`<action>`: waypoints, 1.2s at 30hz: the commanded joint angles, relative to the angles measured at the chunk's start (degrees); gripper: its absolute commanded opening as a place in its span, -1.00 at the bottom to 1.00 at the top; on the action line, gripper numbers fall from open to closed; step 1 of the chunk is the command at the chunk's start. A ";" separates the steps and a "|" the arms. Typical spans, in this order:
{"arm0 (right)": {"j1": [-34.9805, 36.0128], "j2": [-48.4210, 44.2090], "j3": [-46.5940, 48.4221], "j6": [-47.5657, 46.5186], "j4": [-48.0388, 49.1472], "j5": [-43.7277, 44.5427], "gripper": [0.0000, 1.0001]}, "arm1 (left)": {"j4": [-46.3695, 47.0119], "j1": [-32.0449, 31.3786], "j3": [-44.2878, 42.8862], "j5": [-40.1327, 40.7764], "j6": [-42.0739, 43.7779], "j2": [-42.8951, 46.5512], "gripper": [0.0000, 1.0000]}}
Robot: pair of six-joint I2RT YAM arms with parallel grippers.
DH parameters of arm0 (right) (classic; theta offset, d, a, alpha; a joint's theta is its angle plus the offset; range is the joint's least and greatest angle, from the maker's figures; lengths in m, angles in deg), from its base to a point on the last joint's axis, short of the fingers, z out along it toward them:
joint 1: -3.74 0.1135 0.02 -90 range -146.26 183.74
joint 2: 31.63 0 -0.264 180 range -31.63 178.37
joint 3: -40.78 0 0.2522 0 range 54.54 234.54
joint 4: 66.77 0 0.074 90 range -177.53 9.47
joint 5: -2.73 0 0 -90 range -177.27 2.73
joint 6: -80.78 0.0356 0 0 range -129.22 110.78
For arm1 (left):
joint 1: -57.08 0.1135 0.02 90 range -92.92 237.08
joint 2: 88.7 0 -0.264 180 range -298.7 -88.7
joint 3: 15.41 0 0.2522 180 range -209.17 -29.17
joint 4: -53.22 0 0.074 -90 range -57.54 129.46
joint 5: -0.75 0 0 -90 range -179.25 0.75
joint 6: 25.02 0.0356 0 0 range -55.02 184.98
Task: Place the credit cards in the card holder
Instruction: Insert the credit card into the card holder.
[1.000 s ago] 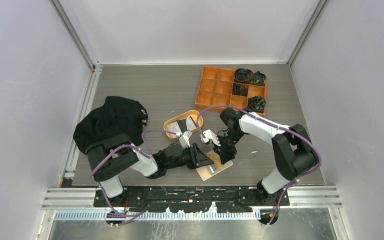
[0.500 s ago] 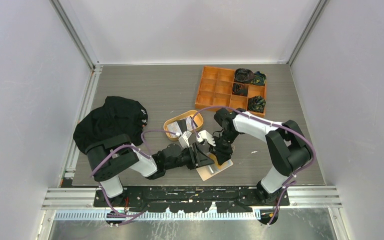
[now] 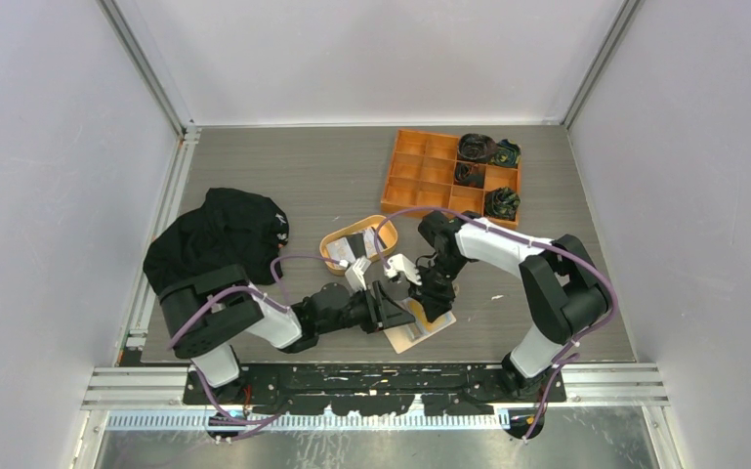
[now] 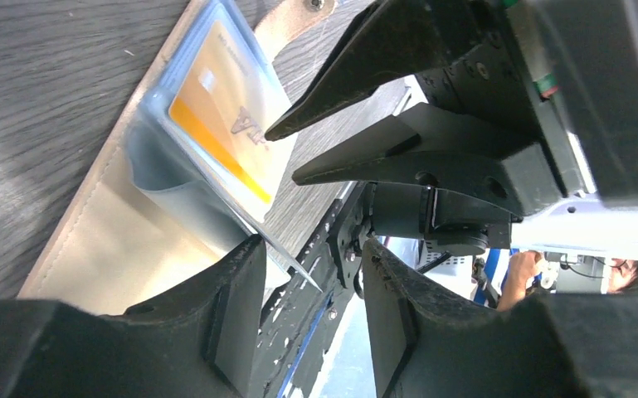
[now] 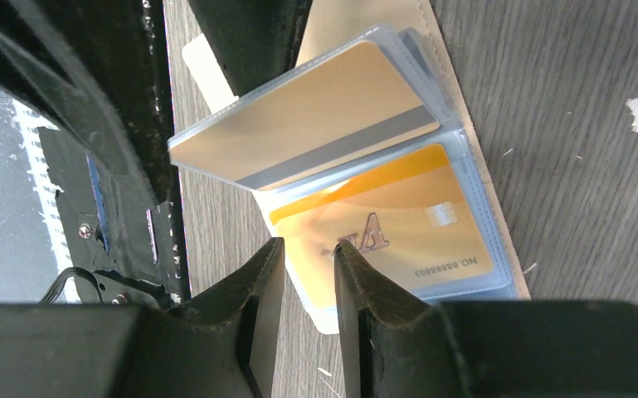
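Note:
The beige card holder lies open on the table at the near middle, its clear sleeves showing. A gold credit card sits inside the flat sleeve. A second sleeve with a gold card's striped back stands lifted above it. My right gripper hovers over that sleeve's corner, jaws a narrow gap apart with nothing pinched. My left gripper is open at the holder's near edge, and a thin sleeve edge brushes its left fingertip. A light card and a dark card lie in the oval tray.
The oval orange-tan tray sits just behind the grippers. An orange compartment box with dark rolled items stands at the back right. A black cloth is heaped at the left. Both arms crowd close over the holder.
The left gripper's jaws have widened and it has eased back slightly. The right arm shifted left toward the holder, then held still with its gap unchanged.

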 commanded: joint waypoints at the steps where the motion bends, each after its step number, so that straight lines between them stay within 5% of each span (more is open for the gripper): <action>1: 0.44 -0.17 1.95 0.64 -0.27 -0.55 -0.31 | 1.19 -0.78 -0.05 0.22 2.16 3.52 -0.06; 18: 0.73 5.44 7.57 12.88 -1.18 -0.64 -0.31 | -3.97 -1.38 -7.00 -0.77 5.03 0.27 -0.08; 26: 0.69 6.92 8.65 13.19 -2.97 -2.10 -0.31 | -13.96 -1.38 -4.39 4.03 7.72 6.35 -0.07; 36: 0.77 6.72 8.74 13.19 -3.13 -2.37 -0.30 | -15.80 -1.42 -2.14 4.85 8.37 10.49 -0.09</action>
